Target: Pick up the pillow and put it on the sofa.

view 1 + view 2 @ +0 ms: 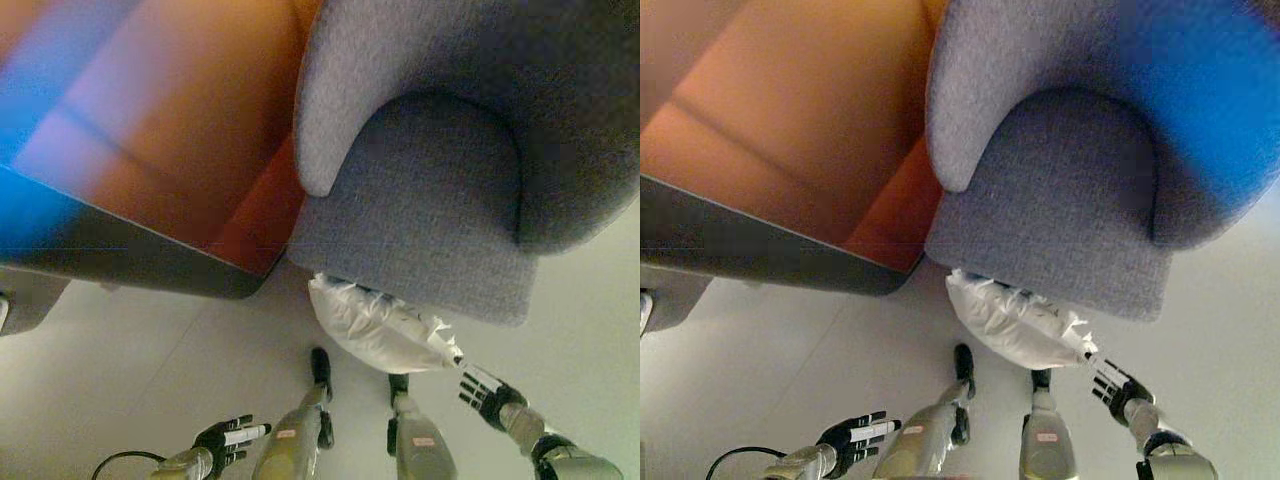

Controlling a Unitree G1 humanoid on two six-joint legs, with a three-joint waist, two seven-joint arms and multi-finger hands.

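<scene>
A white pillow (378,325) lies on the floor, pressed against the front base of the grey sofa chair (430,200). Its top edge is tucked under the chair's front. My right hand (487,393) is low at the right, fingers straight, with the fingertips just short of the pillow's right corner. My left hand (228,440) hangs low at the left, fingers relaxed and holding nothing, well away from the pillow.
A large orange-brown cabinet or panel (170,130) with a dark lower edge stands to the left of the chair. Pale floor (150,370) spreads in front of both.
</scene>
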